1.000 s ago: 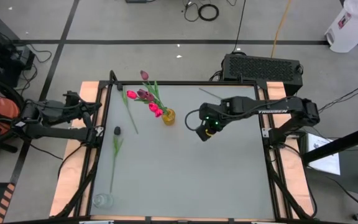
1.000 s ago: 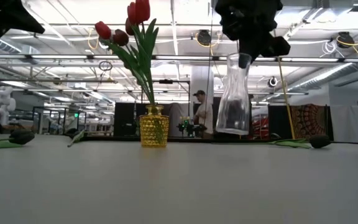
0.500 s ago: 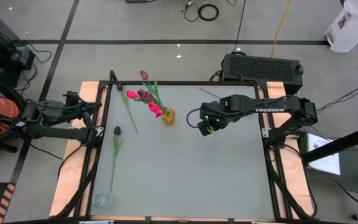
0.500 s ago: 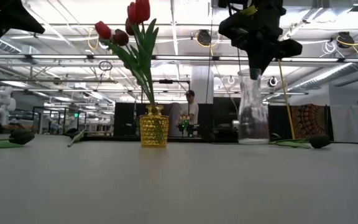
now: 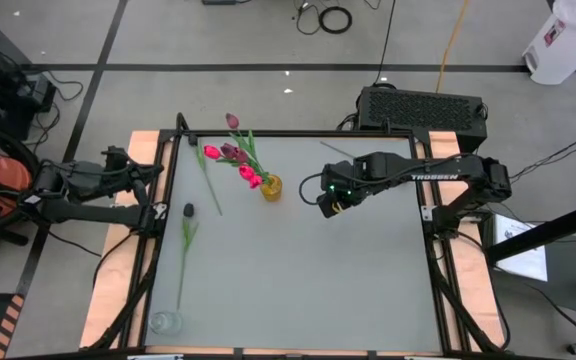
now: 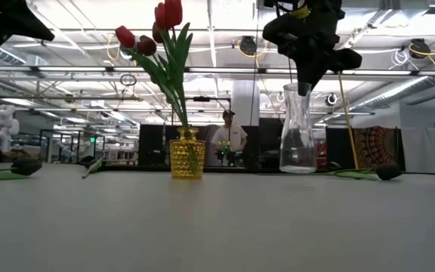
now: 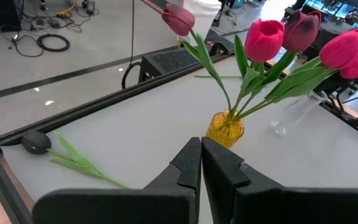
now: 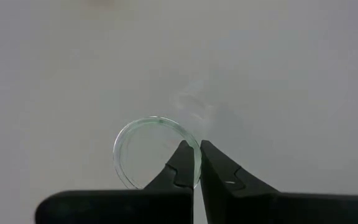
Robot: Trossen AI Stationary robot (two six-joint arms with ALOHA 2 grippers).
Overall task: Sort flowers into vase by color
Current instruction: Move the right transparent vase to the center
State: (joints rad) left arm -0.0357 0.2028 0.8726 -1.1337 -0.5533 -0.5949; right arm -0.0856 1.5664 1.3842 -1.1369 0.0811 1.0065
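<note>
My right gripper (image 5: 328, 206) stands over the middle of the table, shut on a clear glass vase (image 6: 297, 140) that hangs upright just above the table. To its left, a yellow vase (image 5: 271, 187) holds several tulips (image 6: 168, 15) with pink, red and maroon heads. Two dark-headed tulips lie flat on the table's left part: one (image 5: 208, 182) near the far left corner, another (image 5: 188, 211) with its stem running toward the near edge. A further dark-headed tulip (image 6: 387, 172) lies at the right in the low view. My left gripper (image 7: 201, 163) waits shut at the table's left edge. My right gripper pinches the clear vase's rim (image 8: 194, 149) between its two fingers, one finger (image 8: 180, 163) inside the mouth and the other outside. The fingers come from above, pointing down. The vase hangs upright with its base (image 6: 297, 169) just off the table.
A small clear glass (image 5: 165, 322) sits at the near left corner. A thin stem (image 5: 338, 150) lies near the far edge behind the right arm. A person (image 6: 229, 140) stands in the room beyond the table. Bare tabletop (image 5: 308, 280) spreads across the near right part.
The right gripper has gone down and a little toward the far edge, carrying the clear vase. The vase, lifted clear and tilted a second ago, now hangs upright just above the table. The gripper stays shut on its rim.
</note>
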